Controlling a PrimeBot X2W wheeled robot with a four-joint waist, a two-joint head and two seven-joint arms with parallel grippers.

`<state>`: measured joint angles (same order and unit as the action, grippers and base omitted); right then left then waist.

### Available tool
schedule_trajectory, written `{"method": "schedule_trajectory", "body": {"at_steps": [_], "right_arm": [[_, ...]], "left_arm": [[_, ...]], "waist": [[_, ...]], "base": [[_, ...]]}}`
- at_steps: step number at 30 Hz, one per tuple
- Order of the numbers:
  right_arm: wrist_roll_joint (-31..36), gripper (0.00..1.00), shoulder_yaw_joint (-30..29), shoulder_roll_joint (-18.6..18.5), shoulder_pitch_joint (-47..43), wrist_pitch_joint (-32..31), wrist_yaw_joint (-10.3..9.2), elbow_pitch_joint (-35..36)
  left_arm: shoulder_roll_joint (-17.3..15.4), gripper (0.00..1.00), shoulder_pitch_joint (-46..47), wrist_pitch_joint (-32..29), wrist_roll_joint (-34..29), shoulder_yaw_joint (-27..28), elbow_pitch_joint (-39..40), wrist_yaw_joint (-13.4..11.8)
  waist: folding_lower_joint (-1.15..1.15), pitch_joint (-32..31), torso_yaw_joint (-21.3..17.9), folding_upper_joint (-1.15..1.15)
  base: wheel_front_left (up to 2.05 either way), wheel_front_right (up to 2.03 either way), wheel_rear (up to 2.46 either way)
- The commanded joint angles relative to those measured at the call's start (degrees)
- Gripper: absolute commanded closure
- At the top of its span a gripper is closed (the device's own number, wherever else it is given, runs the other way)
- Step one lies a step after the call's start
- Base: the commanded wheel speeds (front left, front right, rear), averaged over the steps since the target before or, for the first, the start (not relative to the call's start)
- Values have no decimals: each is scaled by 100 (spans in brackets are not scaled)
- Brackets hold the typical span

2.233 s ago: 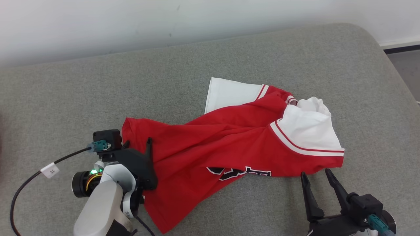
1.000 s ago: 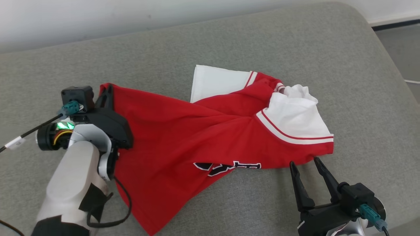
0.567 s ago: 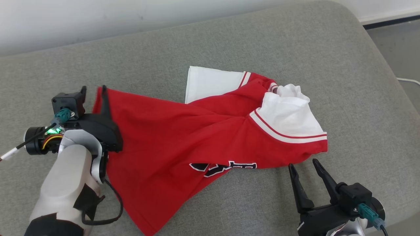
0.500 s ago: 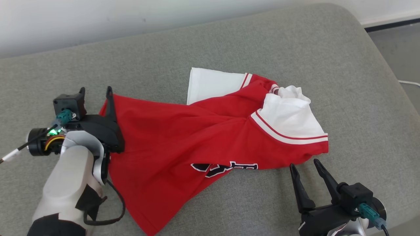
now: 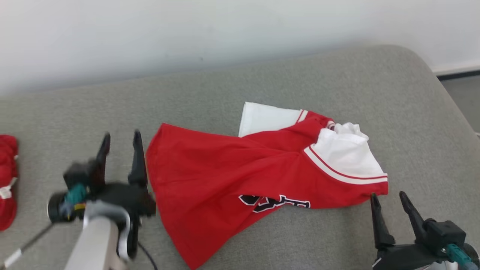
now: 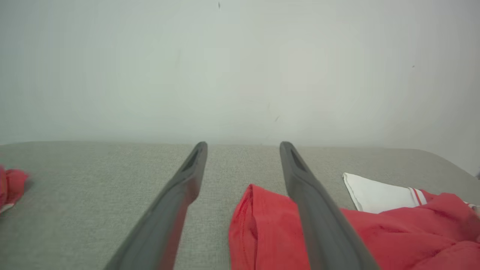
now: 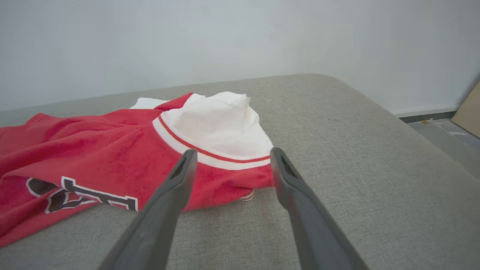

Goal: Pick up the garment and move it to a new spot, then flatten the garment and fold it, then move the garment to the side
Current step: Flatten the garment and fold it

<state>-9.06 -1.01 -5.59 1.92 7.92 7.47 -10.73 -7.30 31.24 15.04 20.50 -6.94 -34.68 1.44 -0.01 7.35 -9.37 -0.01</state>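
A red jersey point(image 5: 225, 176) with white sleeves and dark lettering lies crumpled across the grey cushion point(image 5: 262, 82). My left gripper point(image 5: 120, 139) stands open just left of the jersey's left corner, holding nothing. In the left wrist view that red corner point(image 6: 255, 221) lies beside the right finger point(image 6: 311, 202), apart from the left gripper point(image 6: 243, 148). My right gripper point(image 5: 388, 198) is open near the lower right, its tips just below the jersey's right hem. The right wrist view shows the white sleeve point(image 7: 217, 123) and red hem ahead of the open right gripper point(image 7: 232, 154).
Another red garment point(image 5: 7, 180) lies bunched at the cushion's far left edge, also a red garment point(image 6: 11, 185) in the left wrist view. A pale wall point(image 5: 187, 30) runs behind the cushion. Floor point(image 5: 463, 93) shows past the cushion's rounded right corner.
My left gripper has risen from the jersey's left corner and drawn back to the left; the corner now lies on the cushion. The head camera has shifted. The right gripper has stayed open.
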Motion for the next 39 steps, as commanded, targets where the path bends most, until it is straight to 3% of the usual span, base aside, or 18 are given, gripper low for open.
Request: {"method": "schedule_trajectory", "body": {"at_steps": [1,5,13,25,39], "right_arm": [[76,0,-89,-4,-111,-23,5,23],[96,0,-186,-5,-158,-51,5,30],[-65,0,-238,-138,-300,7,5,-101],[-264,0,60,-309,-503,156,5,-285],[-280,0,300,-394,-602,241,5,-344]], "left_arm": [[79,0,-533,16,-169,89,459,12],[165,0,-1345,17,-421,241,1233,49],[301,0,-2592,18,-727,535,2059,132],[415,0,-3556,19,-929,649,2252,392],[440,0,-3798,19,-972,773,2253,489]], "waist": [[1,-362,303,1],[1,-575,423,1],[1,-857,585,1],[1,-983,768,1],[1,-983,759,1]], "base": [[0,0,0],[0,0,0],[0,0,0],[0,0,0],[0,0,0]]}}
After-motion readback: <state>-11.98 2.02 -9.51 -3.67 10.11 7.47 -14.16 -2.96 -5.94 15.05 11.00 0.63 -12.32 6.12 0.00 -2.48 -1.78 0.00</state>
